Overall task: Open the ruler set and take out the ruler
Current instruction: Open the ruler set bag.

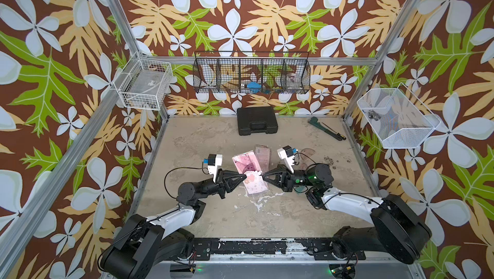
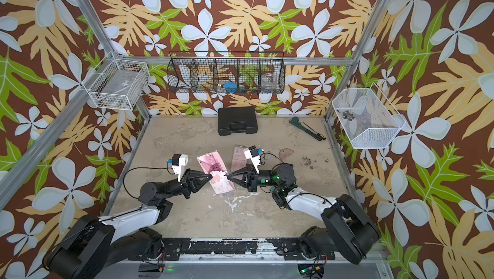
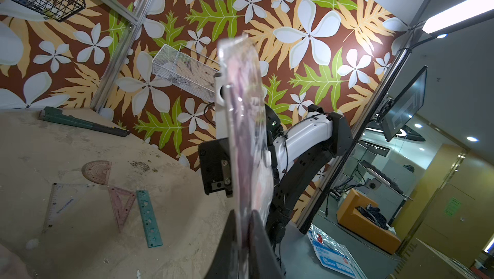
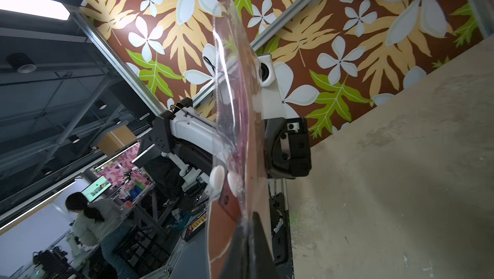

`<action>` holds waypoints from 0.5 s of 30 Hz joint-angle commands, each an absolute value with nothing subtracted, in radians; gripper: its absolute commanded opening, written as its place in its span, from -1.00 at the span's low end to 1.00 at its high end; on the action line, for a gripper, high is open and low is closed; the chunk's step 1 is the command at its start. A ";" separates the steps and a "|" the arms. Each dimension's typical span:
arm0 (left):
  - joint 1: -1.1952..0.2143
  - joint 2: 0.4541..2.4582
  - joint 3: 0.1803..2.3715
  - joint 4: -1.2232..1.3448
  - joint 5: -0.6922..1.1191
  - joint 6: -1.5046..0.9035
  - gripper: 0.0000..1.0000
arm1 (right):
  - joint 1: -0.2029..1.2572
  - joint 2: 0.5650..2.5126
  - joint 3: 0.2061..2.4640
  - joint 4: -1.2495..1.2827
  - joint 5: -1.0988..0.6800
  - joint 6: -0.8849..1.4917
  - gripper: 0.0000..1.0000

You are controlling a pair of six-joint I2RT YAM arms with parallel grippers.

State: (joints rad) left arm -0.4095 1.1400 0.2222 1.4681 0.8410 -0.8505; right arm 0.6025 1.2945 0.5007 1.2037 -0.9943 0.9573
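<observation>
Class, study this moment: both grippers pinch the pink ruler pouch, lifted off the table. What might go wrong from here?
1. The left gripper and right gripper hold the ruler pouch only by thin edges; pulling apart may slip or tear the clear plastic.
2. The protractor and green ruler lie loose on the table below the right arm; lowering it could knock them.

No legible text, no readable labels

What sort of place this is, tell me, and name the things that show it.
Probably a robot test cell inside a lab or workshop. An aluminium frame lined with floral-print panels boxes in a worn tabletop; beyond it, the right wrist view shows a person beside a lit monitor.
</observation>
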 commanded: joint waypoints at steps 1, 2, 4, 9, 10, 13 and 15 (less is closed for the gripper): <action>-0.405 1.074 0.247 1.102 0.681 -0.695 -0.16 | 0.619 1.179 0.539 0.818 -0.787 0.643 -1.00; -0.406 1.042 0.266 0.989 0.629 -0.647 0.03 | 0.637 1.139 0.560 0.677 -0.685 0.552 -1.00; -0.405 0.987 0.297 0.808 0.516 -0.584 0.22 | 0.690 1.080 0.583 0.505 -0.466 0.441 -1.00; -0.419 0.926 0.376 0.550 0.386 -0.530 0.45 | 0.812 1.081 0.595 0.418 -0.114 0.398 -1.00; -0.431 0.919 0.386 0.527 0.367 -0.527 0.45 | 0.843 1.094 0.604 0.407 -0.043 0.395 -1.00; -0.491 0.901 0.409 0.469 0.294 -0.510 0.52 | 0.926 1.144 0.625 0.390 0.142 0.404 -1.00; -0.532 0.892 0.417 0.442 0.236 -0.493 0.54 | 0.947 1.170 0.633 0.391 0.200 0.443 -1.00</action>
